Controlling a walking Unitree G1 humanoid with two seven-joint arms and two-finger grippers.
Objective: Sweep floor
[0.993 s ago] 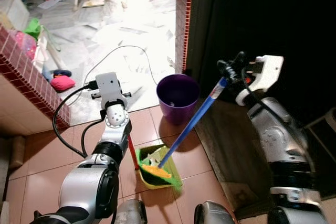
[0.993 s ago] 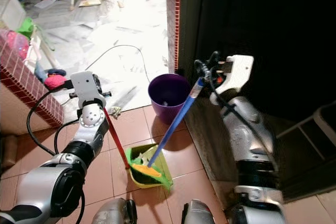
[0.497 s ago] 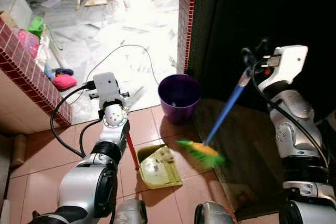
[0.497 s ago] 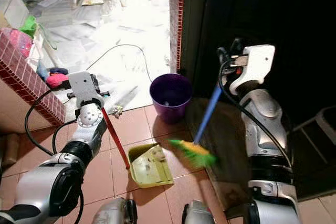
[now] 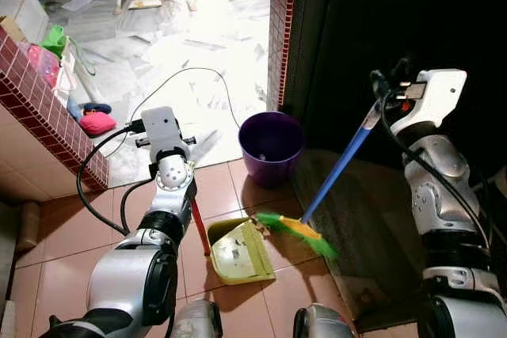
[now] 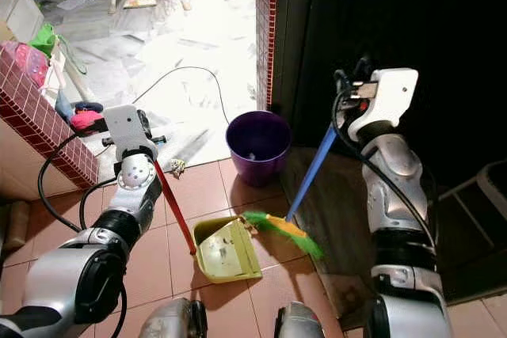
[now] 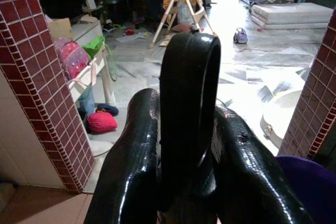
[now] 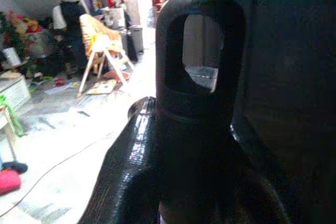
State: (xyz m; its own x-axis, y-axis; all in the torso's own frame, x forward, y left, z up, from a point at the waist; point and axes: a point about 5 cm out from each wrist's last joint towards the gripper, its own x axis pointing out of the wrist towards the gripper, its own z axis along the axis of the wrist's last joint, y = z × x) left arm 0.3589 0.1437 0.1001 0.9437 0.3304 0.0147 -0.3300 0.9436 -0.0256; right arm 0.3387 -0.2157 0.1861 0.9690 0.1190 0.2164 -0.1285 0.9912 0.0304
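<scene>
A yellow-green dustpan (image 5: 238, 251) rests on the terracotta tiles, its red handle (image 6: 174, 207) rising to my left gripper (image 6: 150, 165). In the left wrist view that gripper (image 7: 189, 114) is shut on the handle's black loop end (image 7: 189, 56). My right gripper (image 5: 382, 89) is raised at the right and shut on the top of a blue broom handle (image 5: 341, 162). The right wrist view has the broom's black loop end (image 8: 197, 106) between the fingers (image 8: 126, 182). The green and yellow bristles (image 5: 295, 229) lie at the dustpan's right edge.
A purple bucket (image 5: 271, 144) stands just beyond the dustpan beside a red brick pillar (image 5: 279, 21). A tall red-tiled pillar stands at the left. A black cable (image 5: 182, 77) crosses the white floor beyond. Dark boards (image 5: 356, 219) lie at the right.
The broom's bristles left the dustpan, swung out to the right, and have now come back to the dustpan's right edge. The left arm and dustpan stayed put.
</scene>
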